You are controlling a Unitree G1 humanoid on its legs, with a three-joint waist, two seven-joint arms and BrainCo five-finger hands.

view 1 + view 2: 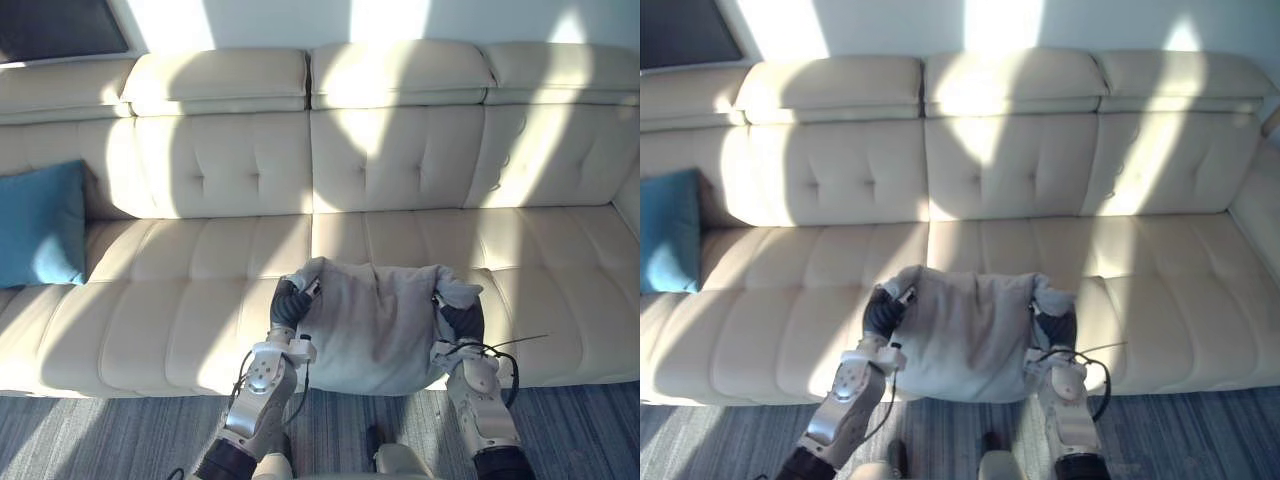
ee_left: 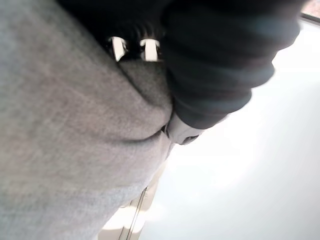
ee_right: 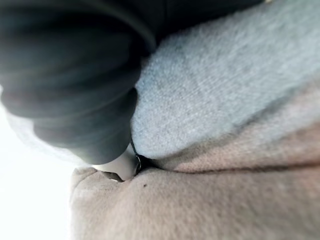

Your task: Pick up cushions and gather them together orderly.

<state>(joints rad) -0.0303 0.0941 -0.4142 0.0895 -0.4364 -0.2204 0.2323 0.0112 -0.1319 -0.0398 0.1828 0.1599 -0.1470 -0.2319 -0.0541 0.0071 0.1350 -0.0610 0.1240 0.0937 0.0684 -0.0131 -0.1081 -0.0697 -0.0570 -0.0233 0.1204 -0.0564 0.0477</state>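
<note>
Grey cushion (image 1: pixel 375 325) sits at the front edge of a cream sofa (image 1: pixel 180 330), gripped at both upper corners. The left robot hand (image 1: pixel 290 305) clasps its left corner, fingers curled into the fabric. The right robot hand (image 1: pixel 462 322) clasps the right corner, which bunches up above it. Far to the left of the left robot hand, a blue cushion (image 1: pixel 40 222) leans against the sofa's backrest.

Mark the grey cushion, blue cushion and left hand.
grey cushion (image 1: pixel 375 330), left eye view, middle of its face.
blue cushion (image 1: pixel 38 225), left eye view, middle of its face.
left hand (image 1: pixel 289 304), left eye view, dark ribbed cover.
</note>
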